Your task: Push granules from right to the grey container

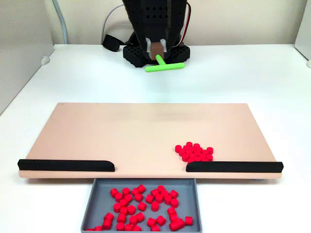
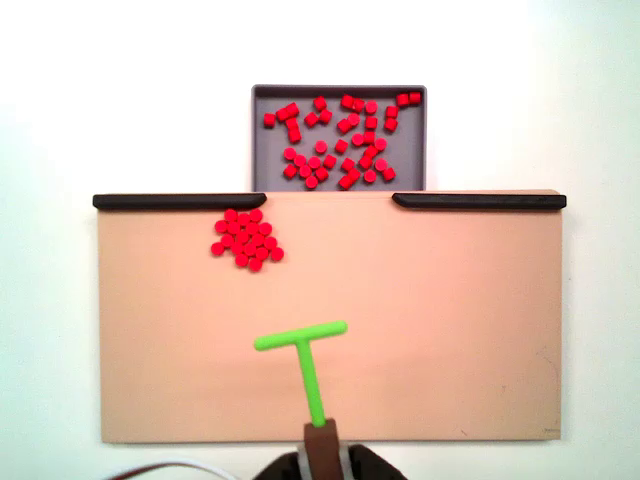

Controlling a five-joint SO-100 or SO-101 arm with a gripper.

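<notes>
Claw: in a fixed view the claw (image 2: pixel 322 440) enters from the bottom edge, black with whitish fingertips, clenched on the stem of the green T-shaped pusher (image 2: pixel 303 352); in the other fixed view the claw (image 1: pixel 157 50) sits at the top, in front of the black arm base (image 1: pixel 155 53), with the pusher (image 1: pixel 164 65) pointing toward the board.

Pusher: one; its crossbar is raised above the tan board (image 2: pixel 440 330) in the top-down fixed view, well apart from the loose pile.

Loose granules: one tight cluster of red granules (image 2: pixel 246 239) on the board, roughly twenty, too packed for an exact count. In this view it lies up and to the left of the pusher's crossbar, just below the inner end of the left black rail (image 2: pixel 178 201). In the front fixed view the same cluster (image 1: pixel 194 151) lies on the right, touching or just beside the right rail (image 1: pixel 234 167).

Grey container: one grey container (image 2: pixel 262 140) against the board's edge, at the gap between the two rails; seen also at the bottom of the front view (image 1: pixel 91 204).

Granules in container: scattered across its floor, about forty; an exact count cannot be told.

Rails: two black strips along one board edge, the second one (image 2: pixel 478 201) on the other side of the gap.

Surface: white surface (image 1: pixel 252 77) carrying the board, container and arm base.
</notes>
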